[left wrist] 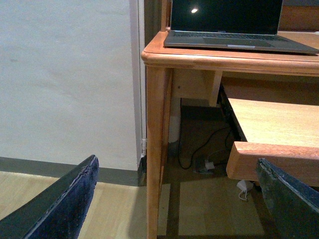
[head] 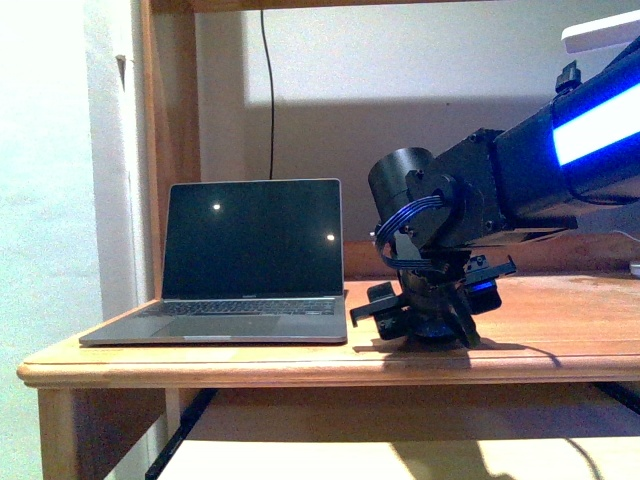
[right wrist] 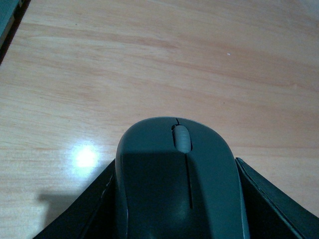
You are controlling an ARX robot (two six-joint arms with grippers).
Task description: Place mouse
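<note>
The dark grey mouse (right wrist: 179, 179), with a pale scroll wheel, sits between the two dark fingers (right wrist: 79, 214) of my right gripper (right wrist: 177, 209), which is shut on it. It is low over the wooden desk top (right wrist: 149, 64). In the front view my right gripper (head: 425, 320) is down at the desk surface just right of the laptop (head: 250, 262); the mouse itself is hidden there by the gripper. My left gripper (left wrist: 179, 199) is open and empty, below desk level beside the desk leg (left wrist: 157, 149), its dark fingers (left wrist: 65, 204) wide apart.
The open grey laptop with a dark screen stands on the left of the desk (head: 560, 330). A black cable (head: 268, 80) hangs behind it. A pull-out wooden shelf (left wrist: 269, 129) sits under the desk top. Cables and a white object lie on the floor (left wrist: 209, 204).
</note>
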